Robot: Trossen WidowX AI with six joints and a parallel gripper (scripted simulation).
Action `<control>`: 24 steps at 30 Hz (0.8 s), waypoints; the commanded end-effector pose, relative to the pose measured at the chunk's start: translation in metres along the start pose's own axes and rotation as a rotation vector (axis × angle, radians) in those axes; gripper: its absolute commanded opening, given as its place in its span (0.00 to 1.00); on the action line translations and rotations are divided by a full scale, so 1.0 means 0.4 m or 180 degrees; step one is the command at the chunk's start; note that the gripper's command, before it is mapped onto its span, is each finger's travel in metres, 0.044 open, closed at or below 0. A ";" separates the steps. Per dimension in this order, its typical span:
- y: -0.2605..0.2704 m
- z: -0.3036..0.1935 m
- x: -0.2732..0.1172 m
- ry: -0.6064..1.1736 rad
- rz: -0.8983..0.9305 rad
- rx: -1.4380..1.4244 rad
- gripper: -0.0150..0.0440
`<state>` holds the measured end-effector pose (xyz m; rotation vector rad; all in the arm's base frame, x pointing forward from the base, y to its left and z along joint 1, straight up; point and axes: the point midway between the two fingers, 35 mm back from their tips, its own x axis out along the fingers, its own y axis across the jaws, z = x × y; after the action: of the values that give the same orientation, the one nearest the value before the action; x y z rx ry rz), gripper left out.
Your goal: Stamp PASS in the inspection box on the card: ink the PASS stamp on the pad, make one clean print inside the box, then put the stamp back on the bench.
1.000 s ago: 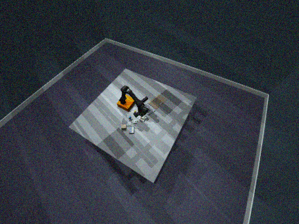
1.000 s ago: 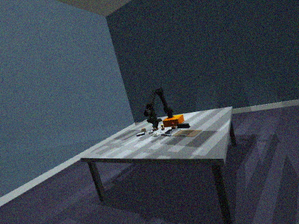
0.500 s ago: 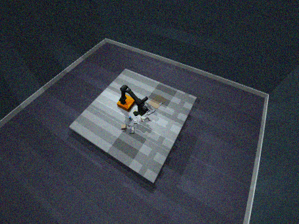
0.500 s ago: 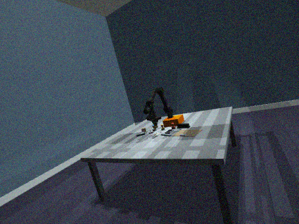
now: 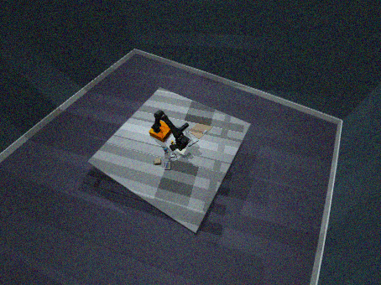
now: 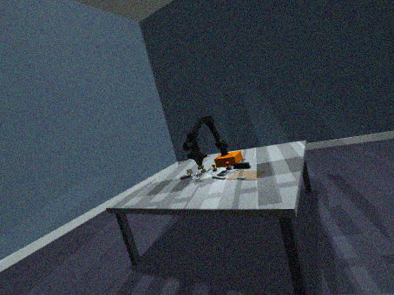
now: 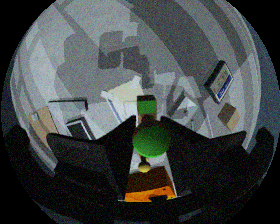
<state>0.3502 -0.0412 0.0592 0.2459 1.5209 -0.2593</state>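
My gripper point(image 6: 200, 167) point(image 7: 148, 120) is shut on a stamp with a green domed handle point(image 7: 151, 141) and a green block point(image 7: 146, 105) at its far end. No lettering can be read on it. The stamp hangs over the near edge of the pale cream card point(image 5: 181, 152) point(image 7: 127, 92), partly hiding it. The inspection box and any print cannot be made out. A dark-framed flat case point(image 7: 80, 129), perhaps the ink pad, lies left of the gripper in the wrist view. The stamp's underside is hidden.
A yellow-knobbed piece point(image 7: 144, 166) stands near the orange base point(image 5: 159, 131) point(image 6: 228, 158). A blue-labelled box point(image 5: 168, 165) point(image 7: 220, 82) and a tan block point(image 5: 157, 161) point(image 7: 229, 116) lie at the right in the wrist view. A tan sheet point(image 5: 200, 131) point(image 7: 43, 125) lies left there.
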 end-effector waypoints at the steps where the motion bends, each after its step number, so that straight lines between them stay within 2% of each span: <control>1: -0.035 0.045 -0.001 -0.0010 -0.0014 -0.0008 0.25; 10: -0.110 0.121 0.003 -0.0017 -0.0022 0.0000 0.25; 24: -0.111 0.125 0.039 -0.0017 -0.0022 0.0000 0.25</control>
<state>0.3843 -0.0985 0.0525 0.2463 1.5117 -0.2675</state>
